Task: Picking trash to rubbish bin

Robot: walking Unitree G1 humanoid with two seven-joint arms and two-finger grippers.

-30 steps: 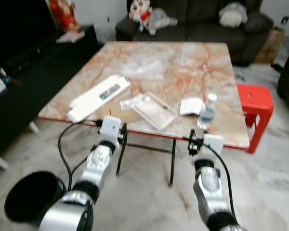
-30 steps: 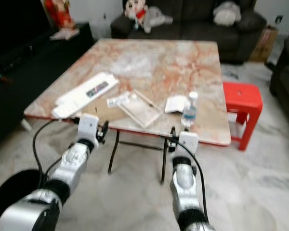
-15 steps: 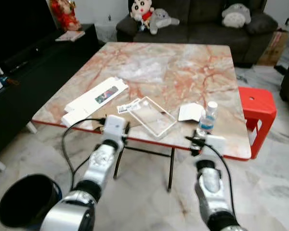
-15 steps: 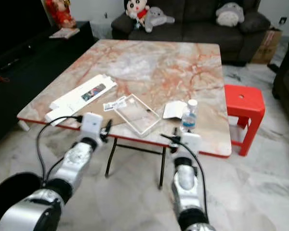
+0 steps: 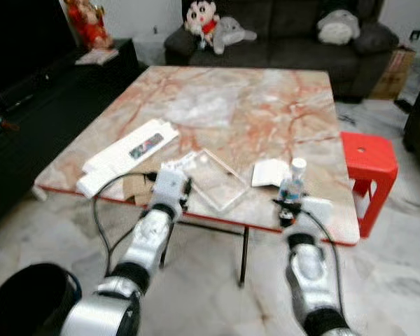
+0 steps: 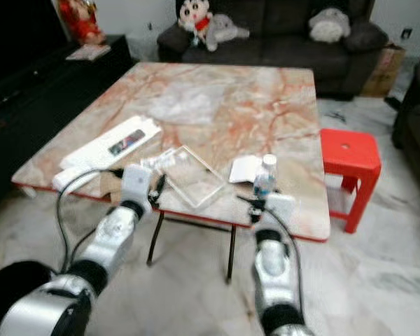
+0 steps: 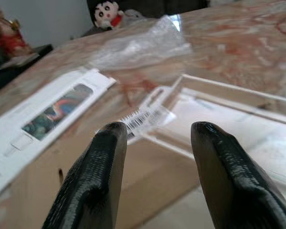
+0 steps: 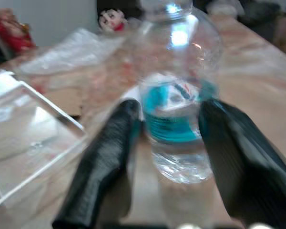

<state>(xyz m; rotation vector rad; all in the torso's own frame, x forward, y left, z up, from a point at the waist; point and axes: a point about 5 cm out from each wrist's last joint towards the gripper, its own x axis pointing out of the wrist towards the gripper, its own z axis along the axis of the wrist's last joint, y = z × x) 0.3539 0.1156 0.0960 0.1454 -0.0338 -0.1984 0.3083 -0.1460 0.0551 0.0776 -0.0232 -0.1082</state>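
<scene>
Marble table [image 5: 266, 105], sofa behind, red stool beside. Right gripper [image 8: 167, 143] at the near edge, fingers [image 8: 102, 162] spread wide, clear water bottle [image 8: 178, 90] upright between them, seemingly not yet pinched. Left gripper [image 7: 155, 157] likewise spread open, clear plastic tray [image 7: 238, 119] and barcoded slip [image 7: 145, 119] just ahead of its tips, white box [image 7: 43, 119] off to one side. Black bin [image 5: 24, 304] down on the floor behind the left arm.

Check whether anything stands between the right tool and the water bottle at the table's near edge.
Nothing visible does. The right tool is open, its two fingers on either side of the water bottle, with no object in the gap before it. The clear plastic tray lies off to one side, on the table.
</scene>
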